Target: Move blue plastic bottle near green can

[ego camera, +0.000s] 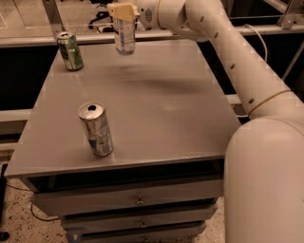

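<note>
Your gripper [122, 11] is clenching the top of the blue plastic bottle [125, 37], holding it upright in the air over the far side of the grey table [156, 95], right of the green can [70, 51]. A silver can [96, 129] is standing at near left.

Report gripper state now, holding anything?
Gripper: shut on the tall clear plastic bottle with a pale blue label, held up over the far part of the grey table, right of the green metal can.
</note>
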`<state>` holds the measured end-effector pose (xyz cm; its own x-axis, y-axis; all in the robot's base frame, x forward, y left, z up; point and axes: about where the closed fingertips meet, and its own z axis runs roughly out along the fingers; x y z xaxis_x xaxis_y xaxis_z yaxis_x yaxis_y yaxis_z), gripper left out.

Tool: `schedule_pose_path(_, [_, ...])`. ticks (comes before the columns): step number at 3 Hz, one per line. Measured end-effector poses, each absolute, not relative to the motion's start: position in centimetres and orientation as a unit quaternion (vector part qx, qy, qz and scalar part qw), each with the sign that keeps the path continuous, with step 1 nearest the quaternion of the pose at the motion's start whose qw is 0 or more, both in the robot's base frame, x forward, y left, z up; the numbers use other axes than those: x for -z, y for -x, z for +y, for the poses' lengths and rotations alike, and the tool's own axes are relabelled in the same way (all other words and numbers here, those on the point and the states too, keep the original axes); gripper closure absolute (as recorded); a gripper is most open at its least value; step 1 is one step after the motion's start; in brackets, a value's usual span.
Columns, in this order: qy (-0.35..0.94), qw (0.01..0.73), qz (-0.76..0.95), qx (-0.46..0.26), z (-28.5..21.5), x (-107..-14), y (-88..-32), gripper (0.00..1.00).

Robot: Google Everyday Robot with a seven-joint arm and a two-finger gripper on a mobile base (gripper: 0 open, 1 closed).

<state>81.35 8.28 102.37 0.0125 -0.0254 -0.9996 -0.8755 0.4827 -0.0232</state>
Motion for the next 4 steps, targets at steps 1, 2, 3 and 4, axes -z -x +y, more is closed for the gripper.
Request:
schedule_pose_path(1, [0.369,0.608,0.61,-0.349,8.3,-102.3,-81.4,1.0])
schedule_pose_path(2, [0.383,0.599,0.602,-0.364,10.4,-102.4,-80.7,1.0])
schedule_pose_path(3, [0.411,0.585,0.58,-0.39,15.1,-102.3,-79.9,1.0])
schedule_pose_path(4, [0.443,0.565,0.567,-0.404,19.1,-101.5,-79.3,1.0])
